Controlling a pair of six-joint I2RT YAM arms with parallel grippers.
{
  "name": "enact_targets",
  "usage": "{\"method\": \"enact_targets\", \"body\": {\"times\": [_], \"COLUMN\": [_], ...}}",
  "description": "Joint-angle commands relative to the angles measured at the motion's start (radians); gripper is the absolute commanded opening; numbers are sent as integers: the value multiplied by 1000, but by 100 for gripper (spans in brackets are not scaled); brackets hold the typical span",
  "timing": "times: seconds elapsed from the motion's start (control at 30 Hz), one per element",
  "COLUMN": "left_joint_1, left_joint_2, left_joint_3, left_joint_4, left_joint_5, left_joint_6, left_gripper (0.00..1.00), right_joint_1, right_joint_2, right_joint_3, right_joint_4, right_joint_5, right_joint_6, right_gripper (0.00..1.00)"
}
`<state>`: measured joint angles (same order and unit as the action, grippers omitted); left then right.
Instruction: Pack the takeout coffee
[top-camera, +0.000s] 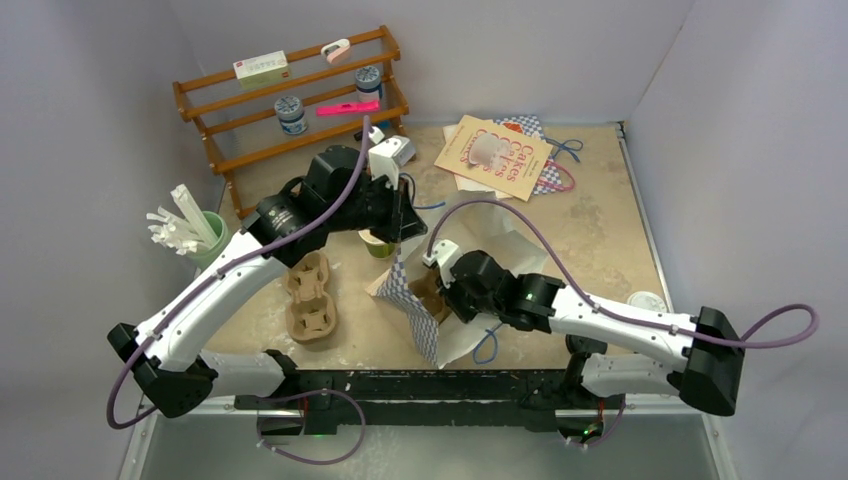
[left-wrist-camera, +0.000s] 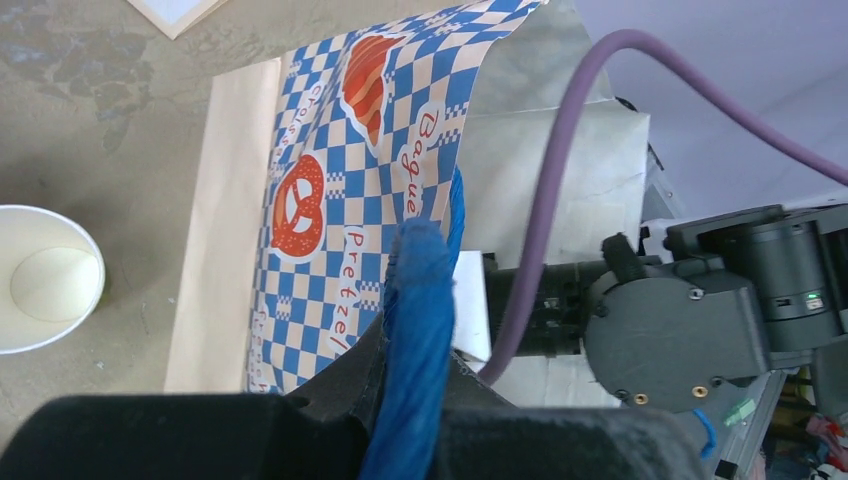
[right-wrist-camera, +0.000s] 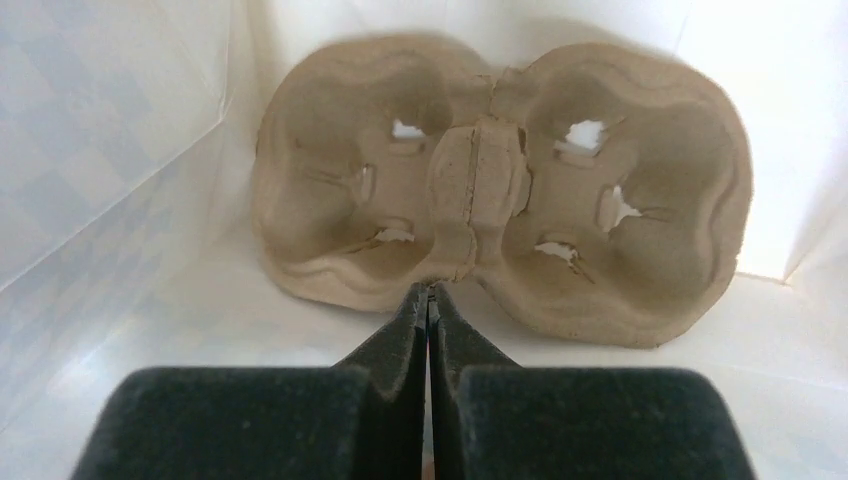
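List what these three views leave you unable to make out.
- Takeout coffee: its place cannot be told.
- Right claw: top view, hidden inside the checkered bag; wrist view leaves unclear whether it pinches the carrier.
- The open cup: left wrist view, cut by the left edge.
- Jar labels: top view, too small to read.
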<state>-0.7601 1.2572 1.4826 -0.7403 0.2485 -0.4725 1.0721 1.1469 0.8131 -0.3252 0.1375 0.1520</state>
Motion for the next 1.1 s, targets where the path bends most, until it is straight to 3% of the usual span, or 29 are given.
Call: {"method": "enact_targets", "body": {"times": [0.0, 0.5, 0.63, 0.77, 0.97, 1.07], "left_joint_1": [-1, 1, 2, 1, 1, 1], "left_joint_2": [-35, -144, -145, -136, -133, -142], "left_joint_3": [47, -181, -175, -171, -176, -226], "left_joint_4": [93, 211, 206, 205, 227, 335], "left_joint_5": [58, 188, 195, 201, 165, 135], "left_joint_6": [-29, -167, -166, -158, -144, -175], "left_gripper": [0, 0, 0, 0, 0, 0], "right_joint_1": [-6, -74, -89, -142, -161, -162], "right_joint_2": [49, 220, 205, 223, 71, 12], "right_joint_3": [-2, -10, 78, 193, 194, 174], "right_joint_4": [100, 310, 175, -36, -93, -135], "right_joint_5": [-5, 160, 246, 231, 243, 334], "right_joint_6": [8, 242, 334, 417, 493, 537], "right_gripper": [0, 0, 0, 0, 0, 0]}}
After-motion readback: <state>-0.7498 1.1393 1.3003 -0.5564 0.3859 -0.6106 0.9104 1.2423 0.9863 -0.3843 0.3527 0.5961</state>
